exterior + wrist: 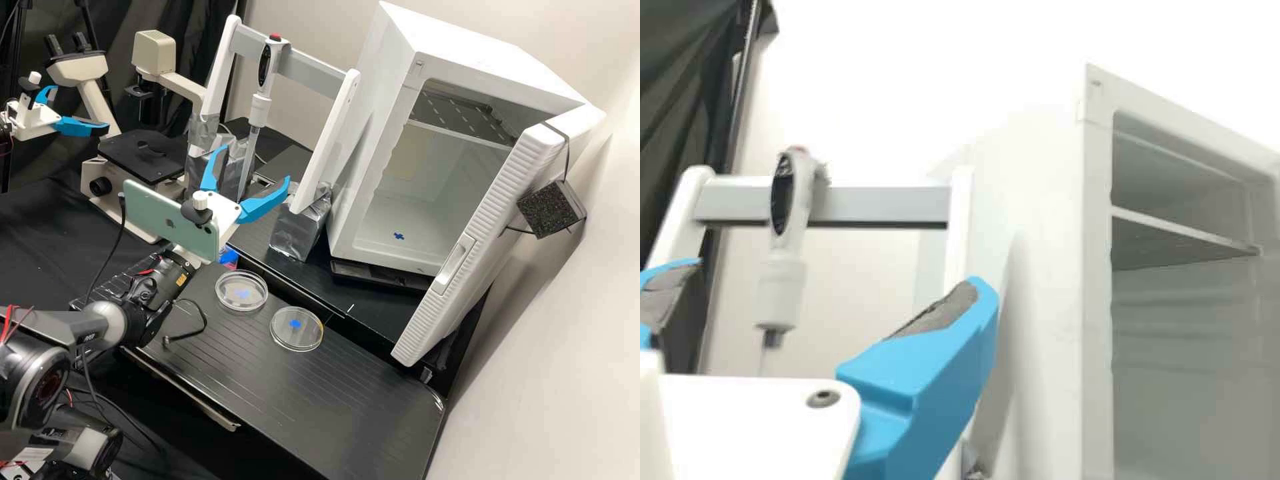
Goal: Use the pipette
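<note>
My gripper (256, 163) stands open in front of the rack, its two blue fingers spread with nothing between them. A white pipette (262, 103) with a red button hangs upright from the rack's grey crossbar (310, 70). Its clear lower part appears behind the space between the fingers. In the wrist view, the pipette (780, 285) hangs beyond the open gripper (835, 275), nearer the finger at the left edge. No contact between the fingers and the pipette is visible.
Two clear petri dishes (242, 300) lie on the black bench (267, 407). An open white incubator (363, 167) stands right of the rack; its door (480, 247) swings out. Foil-wrapped blocks (301, 230) hold the rack's feet. A microscope (143, 157) and a second arm are at the left.
</note>
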Action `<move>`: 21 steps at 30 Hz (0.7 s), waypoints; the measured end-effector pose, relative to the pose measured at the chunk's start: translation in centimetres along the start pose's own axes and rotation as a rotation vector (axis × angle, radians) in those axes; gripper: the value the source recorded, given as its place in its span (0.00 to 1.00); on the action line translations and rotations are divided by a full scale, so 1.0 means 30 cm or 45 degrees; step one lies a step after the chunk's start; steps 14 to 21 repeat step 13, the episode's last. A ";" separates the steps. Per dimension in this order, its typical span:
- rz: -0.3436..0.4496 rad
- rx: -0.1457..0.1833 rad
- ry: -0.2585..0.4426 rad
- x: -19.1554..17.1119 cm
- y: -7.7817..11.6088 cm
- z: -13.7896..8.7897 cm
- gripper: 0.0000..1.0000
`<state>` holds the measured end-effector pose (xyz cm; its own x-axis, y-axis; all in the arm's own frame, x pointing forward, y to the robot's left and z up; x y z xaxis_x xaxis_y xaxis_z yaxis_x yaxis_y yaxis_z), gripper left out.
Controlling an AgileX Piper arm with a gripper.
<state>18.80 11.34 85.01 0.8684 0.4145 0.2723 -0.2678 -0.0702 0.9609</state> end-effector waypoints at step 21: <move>-0.148 0.011 -0.107 -0.014 -0.089 0.064 1.00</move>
